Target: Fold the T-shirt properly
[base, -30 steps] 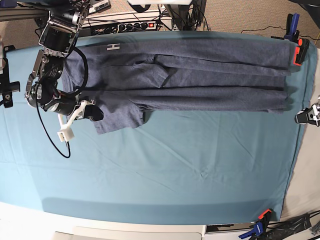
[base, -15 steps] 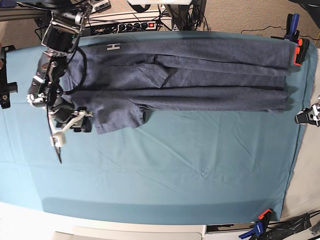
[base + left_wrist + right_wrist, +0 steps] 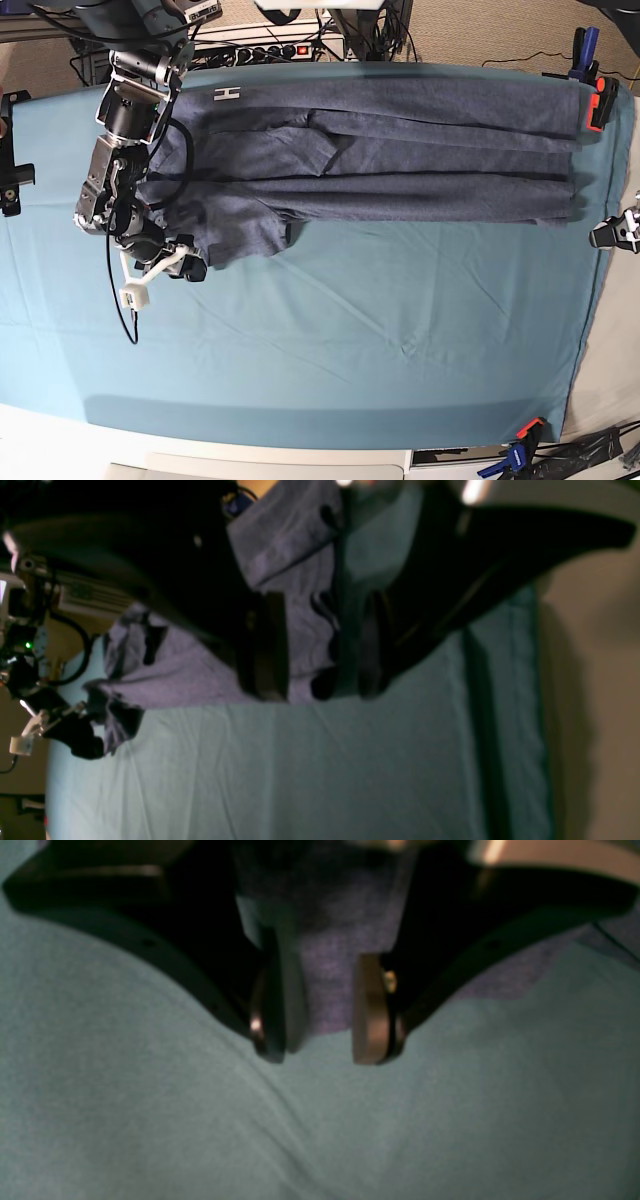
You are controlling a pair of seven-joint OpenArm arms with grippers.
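Right gripper (image 3: 320, 1040) jaws now parted at T-shirt (image 3: 400, 150) sleeve edge, left gripper (image 3: 320, 680) open, unchanged.

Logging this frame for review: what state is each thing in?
T-shirt: lying flat, folded lengthwise, one sleeve sticking out.
Right gripper: open, straddling the sleeve's edge.
Left gripper: open, holding nothing.
Table cloth: spread out, lightly creased, clamped at its edge.

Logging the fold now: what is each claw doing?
Left claw: open, holding nothing.
Right claw: open, at the T-shirt sleeve edge, gripping nothing.
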